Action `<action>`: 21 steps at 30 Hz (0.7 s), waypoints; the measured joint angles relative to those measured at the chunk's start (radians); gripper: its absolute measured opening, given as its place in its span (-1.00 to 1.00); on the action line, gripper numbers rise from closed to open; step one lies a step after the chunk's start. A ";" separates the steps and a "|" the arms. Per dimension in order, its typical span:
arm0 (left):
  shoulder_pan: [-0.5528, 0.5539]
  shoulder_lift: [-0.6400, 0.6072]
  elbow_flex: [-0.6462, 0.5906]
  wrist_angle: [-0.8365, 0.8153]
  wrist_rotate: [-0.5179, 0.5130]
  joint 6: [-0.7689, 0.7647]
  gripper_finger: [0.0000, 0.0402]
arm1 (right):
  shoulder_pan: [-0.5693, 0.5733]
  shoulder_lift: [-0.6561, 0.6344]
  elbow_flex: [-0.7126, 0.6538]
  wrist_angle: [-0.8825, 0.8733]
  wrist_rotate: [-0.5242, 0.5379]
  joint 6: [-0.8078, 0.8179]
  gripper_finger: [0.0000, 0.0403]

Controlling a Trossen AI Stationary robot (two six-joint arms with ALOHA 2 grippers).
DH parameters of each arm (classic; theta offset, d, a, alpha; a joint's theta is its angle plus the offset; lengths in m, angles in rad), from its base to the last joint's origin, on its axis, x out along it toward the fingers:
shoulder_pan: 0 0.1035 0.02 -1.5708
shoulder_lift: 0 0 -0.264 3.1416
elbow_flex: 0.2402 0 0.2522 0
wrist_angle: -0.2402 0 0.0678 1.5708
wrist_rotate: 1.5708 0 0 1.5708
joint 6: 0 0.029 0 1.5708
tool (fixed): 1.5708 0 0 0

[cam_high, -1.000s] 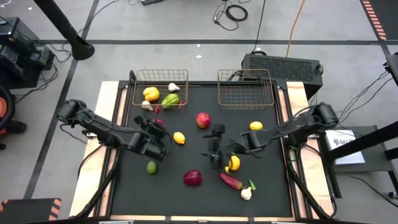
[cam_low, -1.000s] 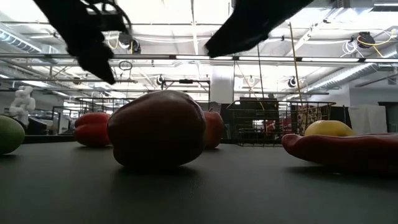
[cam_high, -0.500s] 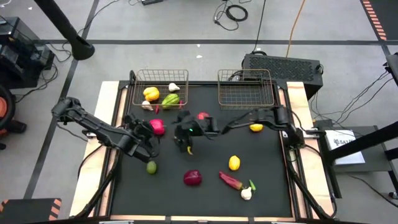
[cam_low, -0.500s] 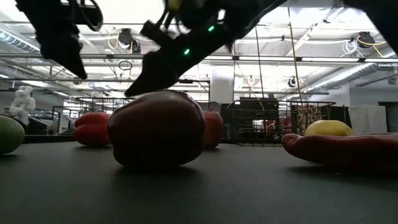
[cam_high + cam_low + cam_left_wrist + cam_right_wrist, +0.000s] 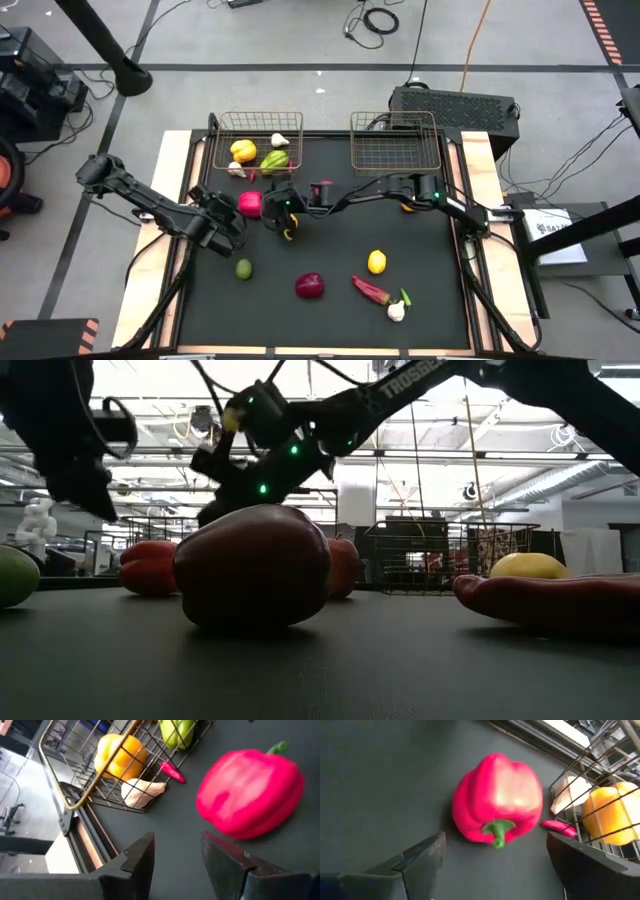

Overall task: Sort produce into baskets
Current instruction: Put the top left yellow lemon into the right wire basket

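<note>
A red bell pepper (image 5: 250, 203) lies on the black mat in front of the left basket (image 5: 222, 160), which holds a yellow pepper, a green pepper and two garlics. The right basket (image 5: 397, 145) holds nothing that shows. My right gripper (image 5: 272, 212) reaches across the table. It is open, level with the pepper (image 5: 497, 800), which lies just ahead of its fingers. My left gripper (image 5: 232, 210) is open on the pepper's other side, beside it (image 5: 250, 790). A lemon (image 5: 290, 232) lies by my right gripper. A red apple (image 5: 326, 188) is half hidden by the right arm.
On the mat lie a lime (image 5: 243, 268), a purple onion (image 5: 310, 286), a second lemon (image 5: 376, 262), a red chilli (image 5: 370, 291) and a garlic (image 5: 396, 311). A third lemon (image 5: 411, 206) shows under the right arm. A small chilli (image 5: 172, 771) lies outside the left basket.
My right gripper has swung from the lemon at the mat's middle right toward the table's left edge, to the red pepper, and stayed open. My left gripper has drawn back a little toward the left edge, uncovering the pepper. The produce has stayed in place.
</note>
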State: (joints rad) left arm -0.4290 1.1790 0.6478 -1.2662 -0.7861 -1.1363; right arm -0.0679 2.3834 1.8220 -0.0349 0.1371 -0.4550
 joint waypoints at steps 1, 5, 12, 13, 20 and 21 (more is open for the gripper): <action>0.004 0.000 -0.014 0.019 0.000 0.007 -0.17 | -0.003 0.003 0.001 0.002 -0.003 -0.004 0.68; 0.020 0.001 -0.038 0.055 0.000 0.017 -0.17 | -0.011 0.010 0.003 0.000 -0.005 -0.029 0.68; 0.074 0.001 -0.037 0.102 -0.008 0.061 -0.17 | -0.011 0.011 0.003 0.004 -0.006 -0.076 0.52; 0.085 0.001 -0.037 0.111 -0.009 0.078 -0.17 | -0.011 0.012 0.003 0.003 -0.006 -0.073 0.47; 0.158 0.001 -0.037 0.215 0.000 0.201 -0.17 | -0.014 0.016 0.001 0.005 -0.004 0.100 0.13; 0.166 0.001 -0.037 0.220 0.002 0.208 -0.17 | -0.014 0.016 0.001 0.005 -0.003 0.116 0.10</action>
State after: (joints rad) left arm -0.2627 1.1799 0.6106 -1.0462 -0.7836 -0.9279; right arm -0.0822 2.3997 1.8229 -0.0296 0.1338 -0.3392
